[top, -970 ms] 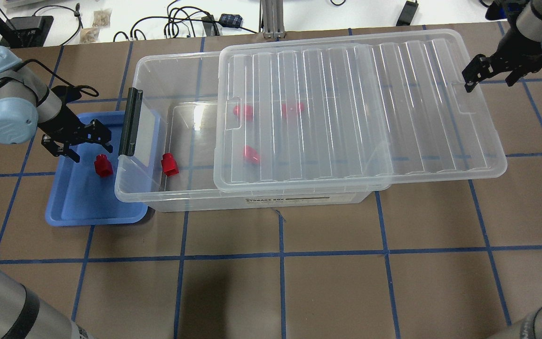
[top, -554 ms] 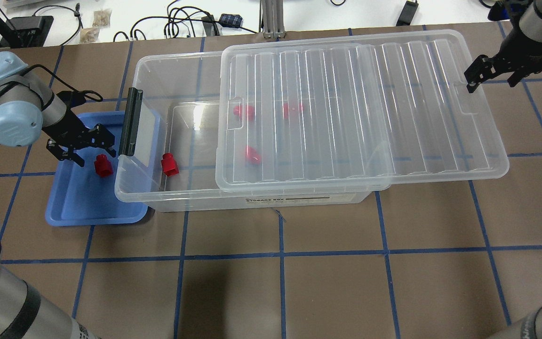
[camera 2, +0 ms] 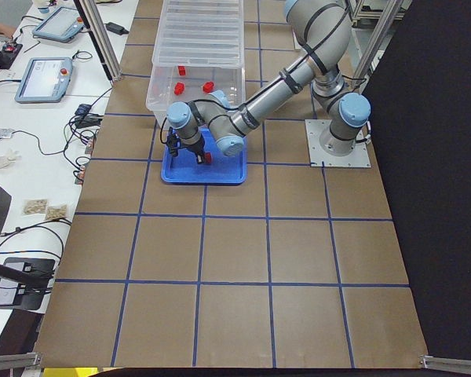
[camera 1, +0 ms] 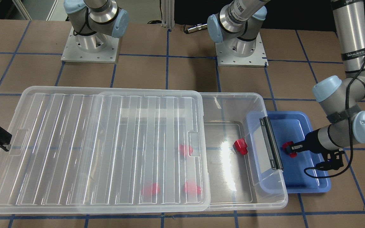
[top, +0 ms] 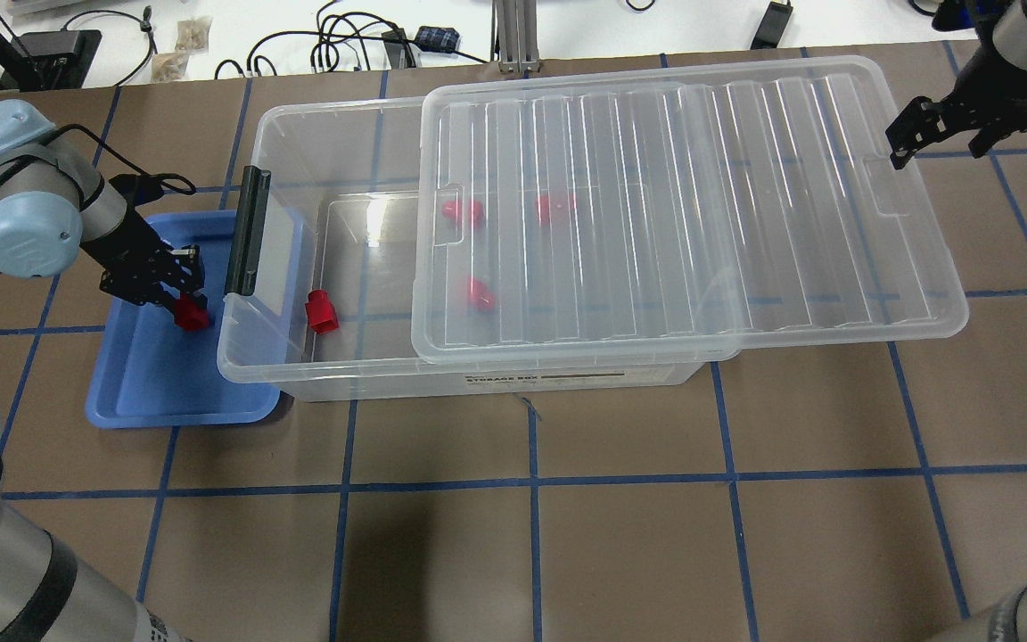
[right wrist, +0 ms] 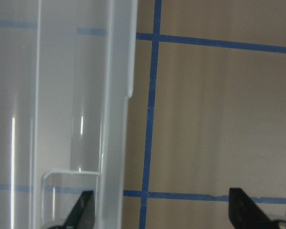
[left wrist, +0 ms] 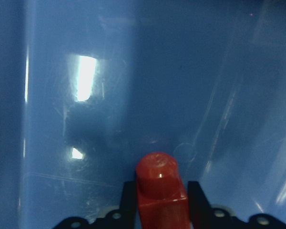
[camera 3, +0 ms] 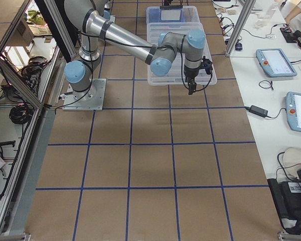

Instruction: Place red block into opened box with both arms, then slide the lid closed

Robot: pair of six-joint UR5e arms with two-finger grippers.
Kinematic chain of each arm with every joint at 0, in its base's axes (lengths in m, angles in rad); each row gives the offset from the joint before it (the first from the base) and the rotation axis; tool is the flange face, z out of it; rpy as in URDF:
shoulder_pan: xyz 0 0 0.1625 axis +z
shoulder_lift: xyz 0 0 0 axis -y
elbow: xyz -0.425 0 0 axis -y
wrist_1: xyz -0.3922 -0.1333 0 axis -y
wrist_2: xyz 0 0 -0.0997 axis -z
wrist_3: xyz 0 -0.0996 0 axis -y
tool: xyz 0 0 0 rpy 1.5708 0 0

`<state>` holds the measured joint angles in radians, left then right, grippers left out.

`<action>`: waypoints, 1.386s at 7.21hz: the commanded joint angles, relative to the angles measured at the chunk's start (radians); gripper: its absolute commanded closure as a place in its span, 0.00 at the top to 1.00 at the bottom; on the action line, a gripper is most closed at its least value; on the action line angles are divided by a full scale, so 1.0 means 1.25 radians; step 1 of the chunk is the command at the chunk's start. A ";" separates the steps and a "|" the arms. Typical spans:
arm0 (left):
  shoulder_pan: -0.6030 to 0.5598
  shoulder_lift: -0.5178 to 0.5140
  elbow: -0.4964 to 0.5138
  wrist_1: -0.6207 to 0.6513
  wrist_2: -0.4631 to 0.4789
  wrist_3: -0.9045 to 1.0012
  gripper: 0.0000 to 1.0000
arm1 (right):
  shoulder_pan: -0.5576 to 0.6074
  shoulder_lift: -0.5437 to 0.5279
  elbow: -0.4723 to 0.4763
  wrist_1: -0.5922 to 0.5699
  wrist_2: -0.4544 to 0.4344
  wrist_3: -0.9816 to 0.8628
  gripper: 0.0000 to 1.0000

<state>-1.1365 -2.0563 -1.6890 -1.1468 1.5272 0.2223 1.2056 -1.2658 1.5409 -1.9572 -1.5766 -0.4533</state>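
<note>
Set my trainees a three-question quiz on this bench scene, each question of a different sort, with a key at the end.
1. Count: how many red blocks lie inside the box, including those under the lid?
2. True or false: the lid fully covers the box.
3. Choose: the red block between the fingers of the left gripper rests (A) in the blue tray, (B) in the box, (C) on the lid.
Key: 1 four; 2 false; 3 A.
</note>
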 commanded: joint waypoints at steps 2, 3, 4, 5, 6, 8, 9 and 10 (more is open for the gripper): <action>-0.010 0.058 0.180 -0.173 0.002 0.001 0.00 | 0.051 -0.137 -0.008 0.098 0.022 0.082 1.00; -0.016 0.086 0.248 -0.262 0.000 0.001 0.00 | 0.092 -0.176 -0.006 0.128 0.021 0.148 1.00; -0.054 0.116 0.312 -0.335 -0.002 0.001 0.00 | 0.135 -0.207 -0.008 0.170 0.022 0.216 1.00; -0.116 0.141 0.351 -0.371 -0.001 0.001 0.00 | 0.187 -0.227 -0.006 0.183 0.022 0.296 1.00; -0.186 0.153 0.349 -0.371 0.003 -0.011 0.00 | 0.246 -0.228 -0.006 0.190 0.018 0.385 1.00; -0.304 0.136 0.324 -0.361 -0.004 -0.139 0.00 | 0.323 -0.222 -0.002 0.190 0.013 0.478 1.00; -0.340 0.126 0.283 -0.313 -0.004 -0.148 0.00 | 0.328 -0.221 -0.002 0.190 0.012 0.478 1.00; -0.347 0.125 0.222 -0.251 -0.007 -0.148 0.00 | 0.328 -0.219 -0.001 0.189 0.011 0.478 1.00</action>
<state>-1.5379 -1.8942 -1.3360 -1.5385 1.5211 0.0519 1.6055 -1.5423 1.5385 -1.7201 -1.5610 0.1359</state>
